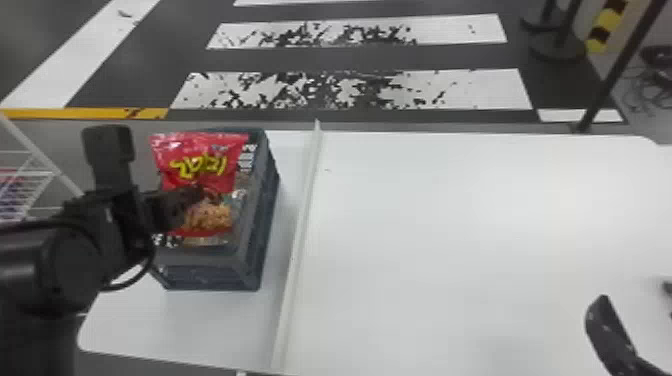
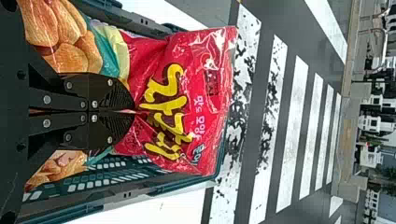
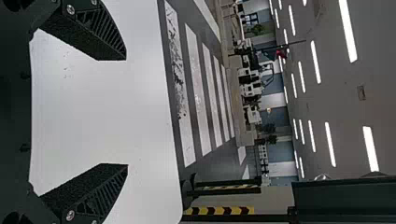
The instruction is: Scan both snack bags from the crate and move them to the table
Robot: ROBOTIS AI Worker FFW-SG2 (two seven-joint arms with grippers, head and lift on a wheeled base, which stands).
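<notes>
While right jaws gape empty, left jaws pinch the yellow-lettered red bag (image 1: 210, 172).

Bright o'all, light from rows of ceiling strips (image 3: 348, 30), near-white in R wrist view, w/ ceiling (image 3: 336, 84) betw. them dim grey. Head view: soft, pale glare on table (image 1: 560, 215), esp. R side; L arm (image 1: 55, 265) v. dark, detail mostly lost. L wrist view: white glints on shiny bag (image 2: 212, 52), table almost blown out.
</notes>
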